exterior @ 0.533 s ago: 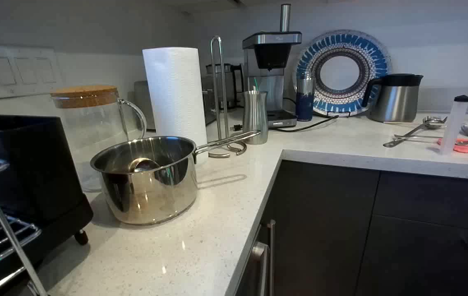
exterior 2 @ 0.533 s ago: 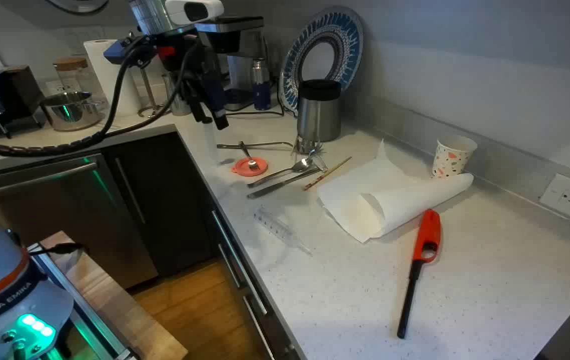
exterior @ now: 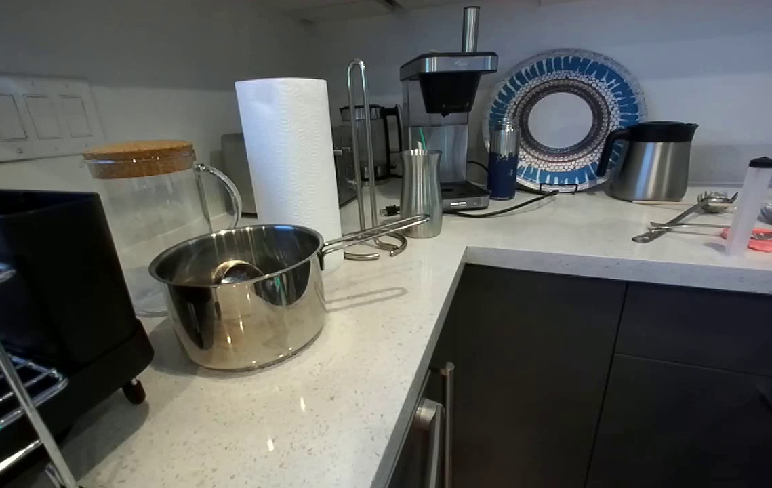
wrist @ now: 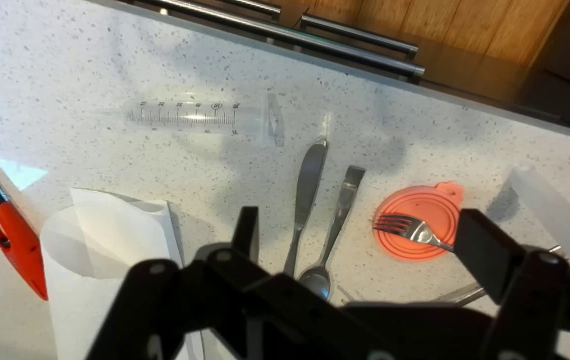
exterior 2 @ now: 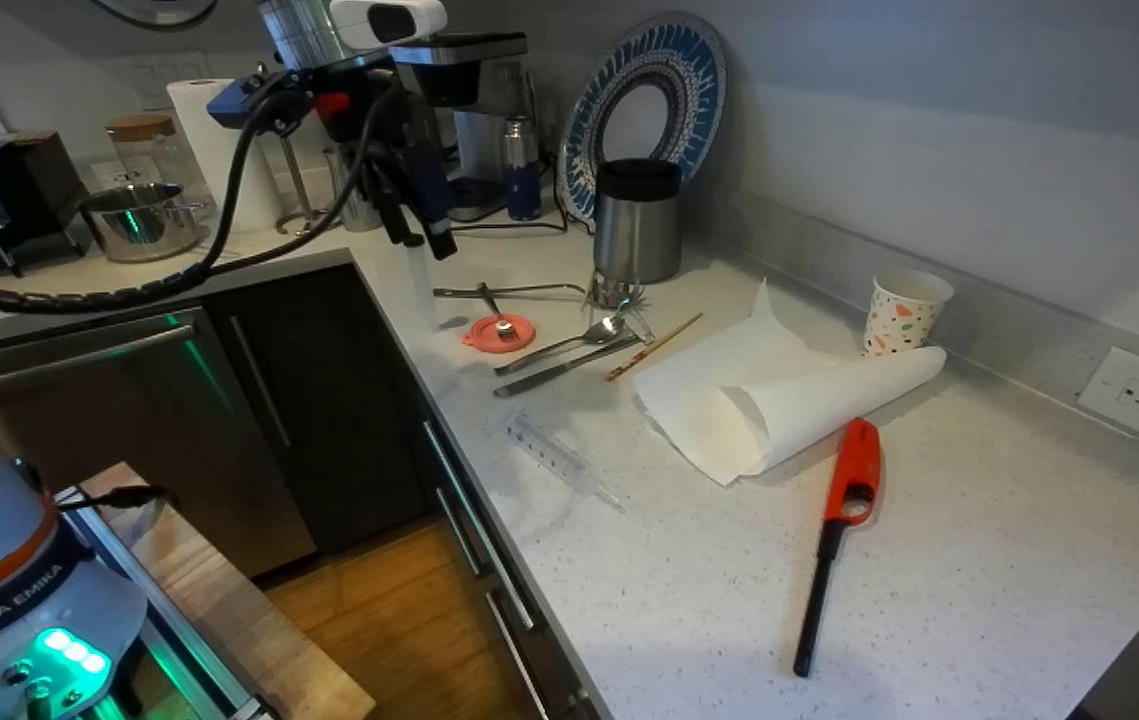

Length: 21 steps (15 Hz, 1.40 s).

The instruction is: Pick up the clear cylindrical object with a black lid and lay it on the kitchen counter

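- The hand (wrist: pixel 364 239) is released: its black, blocky fingers (wrist: pixel 487 252) are set wide apart above the bench (exterior 2: pixel 729 600), which is faced in pale, dark-flecked stone-like material.
- The clear cylinder (exterior: pixel 750 210) is stood on the bench near its front edge; in the wrist view it is seen outside the gap between the fingers, past the one at the view's right.
- Its slender, smooth body is cloudy rather than glassy, and is topped by a black lid (exterior: pixel 763 163) drawn up to a small peak.
- Its long axis is set upright, with the lidded end directed upward and the pale end down to the bench.
- Near the cylinder's foot, a coral disc (wrist: pixel 427 207) moulded in concentric ridges is laid flat, with the tines of a metal fork (wrist: pixel 419 233) rested on it.
- Farther off, a polished spoon (wrist: pixel 336 225) and a knife (wrist: pixel 306 195) are laid side by side.
- Near the knife's tip, a translucent syringe barrel (wrist: pixel 189 116), printed with graduation marks, is laid on its side.
- A white paper sheet (exterior 2: pixel 829 400) is curled over on itself, and just beside it a red-handled lighter (exterior 2: pixel 841 490) with a black stem is laid.
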Available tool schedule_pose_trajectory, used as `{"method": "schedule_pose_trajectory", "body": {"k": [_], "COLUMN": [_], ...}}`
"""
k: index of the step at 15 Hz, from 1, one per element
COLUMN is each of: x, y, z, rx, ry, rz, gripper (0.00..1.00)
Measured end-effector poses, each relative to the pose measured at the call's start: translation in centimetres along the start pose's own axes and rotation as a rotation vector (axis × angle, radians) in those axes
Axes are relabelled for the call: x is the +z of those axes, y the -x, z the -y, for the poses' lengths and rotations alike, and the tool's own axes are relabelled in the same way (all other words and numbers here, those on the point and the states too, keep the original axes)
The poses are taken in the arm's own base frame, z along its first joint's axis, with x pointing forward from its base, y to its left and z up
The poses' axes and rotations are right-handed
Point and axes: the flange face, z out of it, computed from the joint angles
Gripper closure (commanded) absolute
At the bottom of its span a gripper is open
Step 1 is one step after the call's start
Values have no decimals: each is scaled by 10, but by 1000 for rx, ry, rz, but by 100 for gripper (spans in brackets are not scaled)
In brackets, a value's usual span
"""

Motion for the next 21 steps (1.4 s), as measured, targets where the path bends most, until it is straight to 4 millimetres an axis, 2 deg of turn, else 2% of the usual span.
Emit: {"method": "schedule_pose_trajectory", "body": {"k": [7, 10, 16, 21], "x": [2, 18, 58, 77], "y": [1, 6, 33, 43], "z": [6, 31, 91, 136], "rx": [-10, -49, -124, -206], "ry": [1, -3, -93, -114], "rz": [5, 40, 127, 13], "gripper": [0, 0, 0, 0]}}
